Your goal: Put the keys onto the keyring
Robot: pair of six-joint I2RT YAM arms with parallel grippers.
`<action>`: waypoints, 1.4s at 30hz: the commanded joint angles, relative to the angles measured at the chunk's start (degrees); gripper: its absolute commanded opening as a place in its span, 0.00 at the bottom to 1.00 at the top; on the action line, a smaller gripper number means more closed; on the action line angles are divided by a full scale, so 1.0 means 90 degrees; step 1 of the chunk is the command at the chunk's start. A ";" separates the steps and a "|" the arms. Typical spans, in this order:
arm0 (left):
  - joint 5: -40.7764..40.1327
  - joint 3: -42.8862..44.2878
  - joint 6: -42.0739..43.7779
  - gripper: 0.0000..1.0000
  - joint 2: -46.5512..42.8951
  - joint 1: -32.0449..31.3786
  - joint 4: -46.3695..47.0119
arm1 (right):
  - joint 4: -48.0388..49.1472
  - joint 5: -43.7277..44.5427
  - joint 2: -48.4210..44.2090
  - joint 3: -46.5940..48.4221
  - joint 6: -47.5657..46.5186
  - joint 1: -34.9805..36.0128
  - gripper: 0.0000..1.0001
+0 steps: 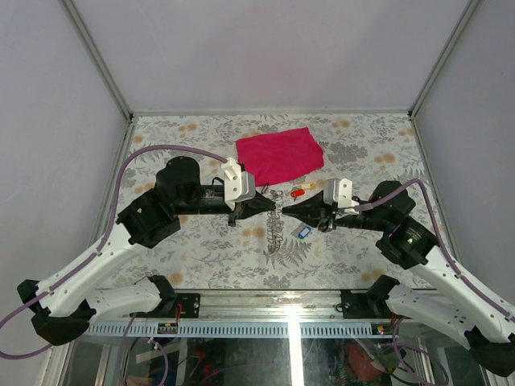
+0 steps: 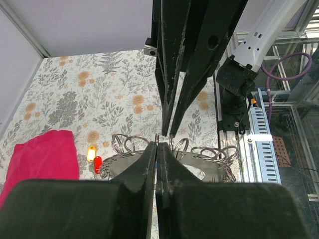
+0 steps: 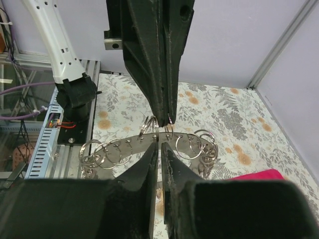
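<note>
The keyring [image 1: 276,225] is a flat shiny ring with a wide open centre, and several small wire rings hang from it. It is held on edge between my two grippers, high above the table's middle. My left gripper [image 1: 272,206] [image 2: 157,144] is shut at its top rim [image 2: 119,162]. From the opposite side my right gripper [image 1: 283,211] [image 3: 159,144] is closed to a thin slit on the same rim [image 3: 130,141]. The two sets of tips nearly touch. Keys with an orange tag [image 1: 302,190] [image 2: 91,153], a red tag [image 2: 97,162] and a blue tag [image 1: 303,232] lie on the table.
A pink cloth [image 1: 278,154] [image 2: 40,159] lies behind the grippers on the floral table cover [image 1: 201,241]. White walls close in the left, right and back. The arm bases and a metal rail [image 1: 290,326] run along the near edge.
</note>
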 commanded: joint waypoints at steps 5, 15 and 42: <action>0.0034 0.0056 -0.0016 0.00 -0.0132 -0.0021 0.0553 | 0.0160 -0.0627 -0.0086 0.0273 0.0190 0.0012 0.11; 0.0022 0.0037 -0.0103 0.00 -0.0114 -0.0021 0.0662 | -0.0245 -0.1131 0.0035 0.0428 0.0176 0.0018 0.15; 0.0117 -0.0010 -0.0186 0.00 -0.0194 -0.0021 0.0738 | -0.0140 0.0573 0.0347 0.0590 -0.0407 0.0022 0.08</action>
